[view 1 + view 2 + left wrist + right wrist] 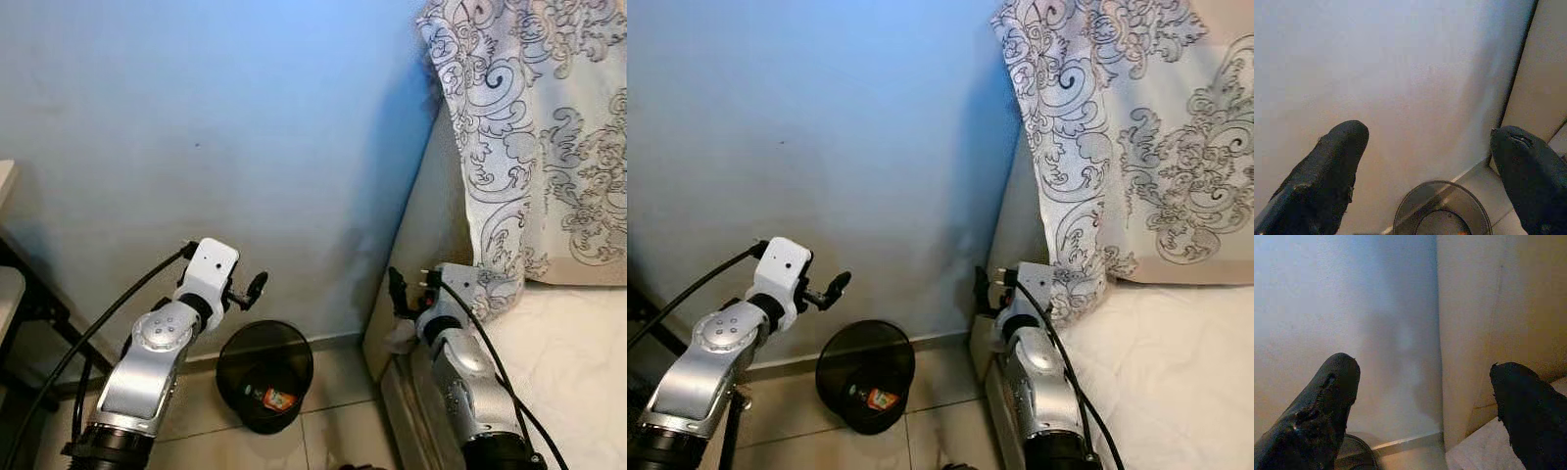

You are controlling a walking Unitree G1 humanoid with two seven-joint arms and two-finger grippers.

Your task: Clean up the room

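Black bin (265,377) on the tiled floor (338,392) against the blue wall (216,127), some litter inside. Left claw (1427,161) wide open, empty, raised above the bin. Right claw (1425,396) wide open, empty, near the bed (568,362) corner. Patterned cloth (539,127) hangs over the bed.

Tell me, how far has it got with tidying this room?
Some rubbish, including an orange-labelled scrap, already lies in the black bin on the floor by the wall. Nothing is in hand: the left claw hangs open above the bin and the right claw is open beside the bed. A white crumpled bit sits at the bed's edge, possibly still to collect.
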